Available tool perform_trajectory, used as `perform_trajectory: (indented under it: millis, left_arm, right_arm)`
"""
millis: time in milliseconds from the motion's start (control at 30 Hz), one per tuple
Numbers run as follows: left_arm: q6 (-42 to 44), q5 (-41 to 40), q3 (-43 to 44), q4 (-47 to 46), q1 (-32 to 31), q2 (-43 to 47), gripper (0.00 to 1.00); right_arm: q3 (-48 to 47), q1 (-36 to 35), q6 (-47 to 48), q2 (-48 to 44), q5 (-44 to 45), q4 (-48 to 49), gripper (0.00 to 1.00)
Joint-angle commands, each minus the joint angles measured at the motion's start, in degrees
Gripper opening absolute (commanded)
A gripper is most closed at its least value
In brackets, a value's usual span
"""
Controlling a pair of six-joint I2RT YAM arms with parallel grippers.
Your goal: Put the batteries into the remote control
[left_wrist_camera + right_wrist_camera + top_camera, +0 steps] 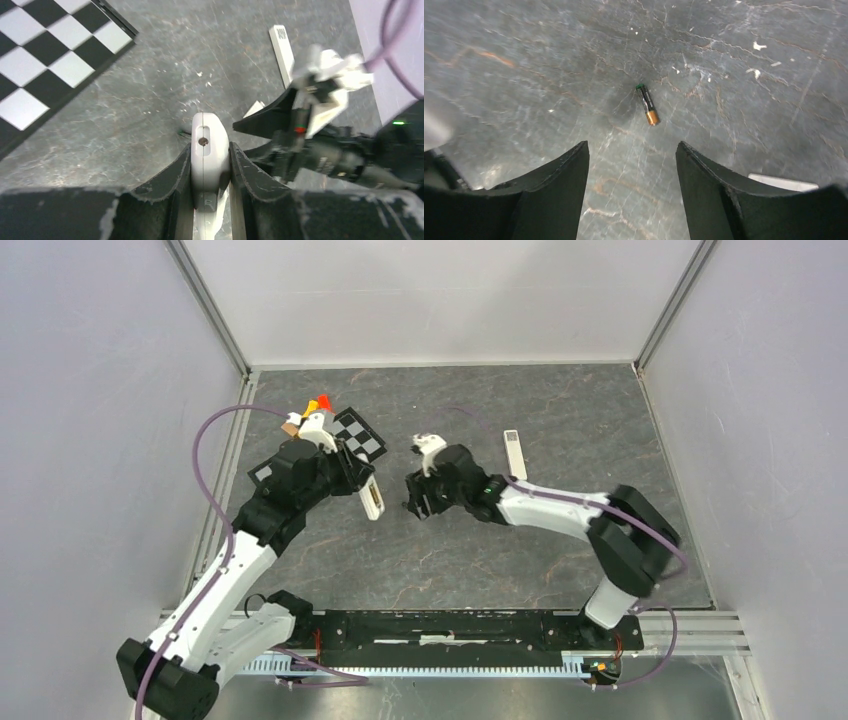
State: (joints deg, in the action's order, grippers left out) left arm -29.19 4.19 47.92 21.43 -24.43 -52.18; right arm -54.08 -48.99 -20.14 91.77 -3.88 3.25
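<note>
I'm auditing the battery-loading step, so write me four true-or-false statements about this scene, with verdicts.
1. The left gripper clamps the slim white plastic remote control. True.
2. The right gripper holds the small dark gold-banded battery. False: its jaws stand open, empty; the battery lies on the grey marbled table.
3. The narrow plain white strip lies on the table. True.
4. The black-and-white checkerboard sits beside the right arm. False: it lies by the left arm.
</note>
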Motion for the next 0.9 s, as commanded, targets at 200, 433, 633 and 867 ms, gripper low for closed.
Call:
perform_trajectory:
  millis: [200, 433, 633, 867]
  left_arm:
    - [1.55, -13.69, -0.24, 0.61, 0.41, 9.44, 0.02]
    - [1.8, -16.01, -0.45, 0.11, 0.36, 12.75, 0.02]
    - [1.92, -15.35, -0.35, 0.1, 0.43, 12.78, 0.02]
    - [1.95, -14.84, -0.45, -0.02, 0.35, 12.7, 0.02]
  right_arm:
    - [-24.57, -4.96, 9.28, 20.11, 13.63, -21.46, 0.66]
    - [-27.98, -5.77, 9.79, 24.24, 14.52, -22.6, 0.57]
    - [-29.65, -5.71, 9.08, 26.77, 14.68, -23.55, 0.47]
    - [-30.67, -5.59, 8.55, 28.7, 14.06, -24.9, 0.34]
